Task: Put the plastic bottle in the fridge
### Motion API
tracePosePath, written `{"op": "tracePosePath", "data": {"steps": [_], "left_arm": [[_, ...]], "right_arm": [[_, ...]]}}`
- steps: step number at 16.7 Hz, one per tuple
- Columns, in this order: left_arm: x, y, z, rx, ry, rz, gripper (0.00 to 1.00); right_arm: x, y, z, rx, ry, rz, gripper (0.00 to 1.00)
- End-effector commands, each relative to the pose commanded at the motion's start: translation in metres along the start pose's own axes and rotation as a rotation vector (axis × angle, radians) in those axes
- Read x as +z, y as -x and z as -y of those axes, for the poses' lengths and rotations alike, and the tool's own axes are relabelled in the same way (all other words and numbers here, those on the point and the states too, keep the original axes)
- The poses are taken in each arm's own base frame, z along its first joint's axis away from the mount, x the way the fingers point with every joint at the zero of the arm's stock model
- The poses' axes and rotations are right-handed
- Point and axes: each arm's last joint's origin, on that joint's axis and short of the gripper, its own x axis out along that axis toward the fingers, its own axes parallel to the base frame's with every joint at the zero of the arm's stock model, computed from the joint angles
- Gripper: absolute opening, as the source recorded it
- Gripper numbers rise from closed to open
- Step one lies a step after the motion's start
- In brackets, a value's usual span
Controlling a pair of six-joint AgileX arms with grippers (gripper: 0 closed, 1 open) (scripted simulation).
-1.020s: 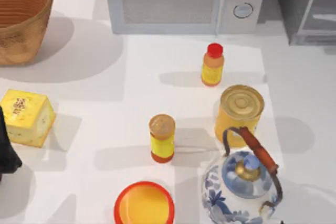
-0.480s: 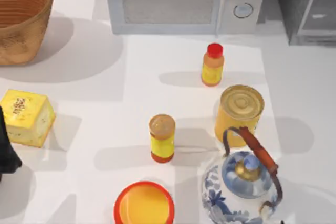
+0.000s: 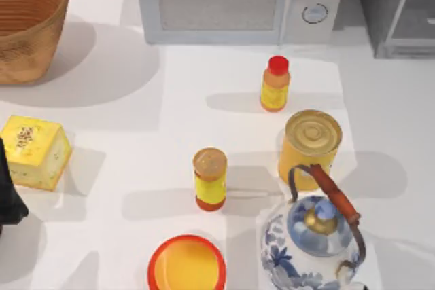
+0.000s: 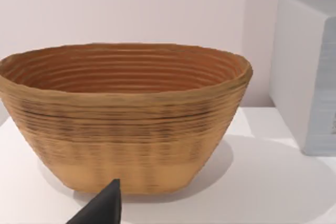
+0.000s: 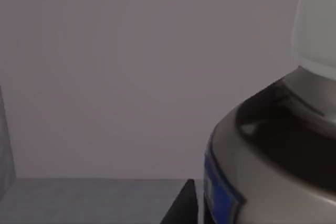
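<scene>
1. Top view, taking the white microwave as landmark: far to its left sits a ribbed woven basket; the left gripper is parked well below that, by a yellow box. Whether its fingers are spread or closed cannot be told.
2. Below the microwave stand a red-capped bottle, a tan-lidded bottle, a round yellow can and a glossy blue-and-white teapot.
3. Right of the microwave stands the boxy grey fridge, door panel slanted open, likely ready for loading.
4. Right wrist view: the plastic bottle, dark, rounded, blue-labelled, sits just beside a dark finger, before grey walls, seemingly the fridge interior. The right gripper's grip cannot be told.
</scene>
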Motion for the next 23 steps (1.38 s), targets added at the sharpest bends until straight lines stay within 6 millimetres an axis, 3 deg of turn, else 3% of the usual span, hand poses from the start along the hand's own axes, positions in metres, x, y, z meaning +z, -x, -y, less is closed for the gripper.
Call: {"op": "tracePosePath", "data": {"steps": [3,8,21,23], "left_arm": [[0.000,0.000,0.000,0.000,0.000,0.000,1.00],[0.000,0.000,0.000,0.000,0.000,0.000,1.00],[0.000,0.000,0.000,0.000,0.000,0.000,1.00],[0.000,0.000,0.000,0.000,0.000,0.000,1.00]], "right_arm": [[-0.005,-0.016,-0.002,-0.002,-0.004,-0.022,0.01],[-0.007,-0.018,-0.002,-0.004,-0.006,-0.030,0.01],[-0.007,-0.018,-0.002,-0.004,-0.006,-0.030,0.98],[-0.007,-0.018,-0.002,-0.004,-0.006,-0.030,1.00]]}}
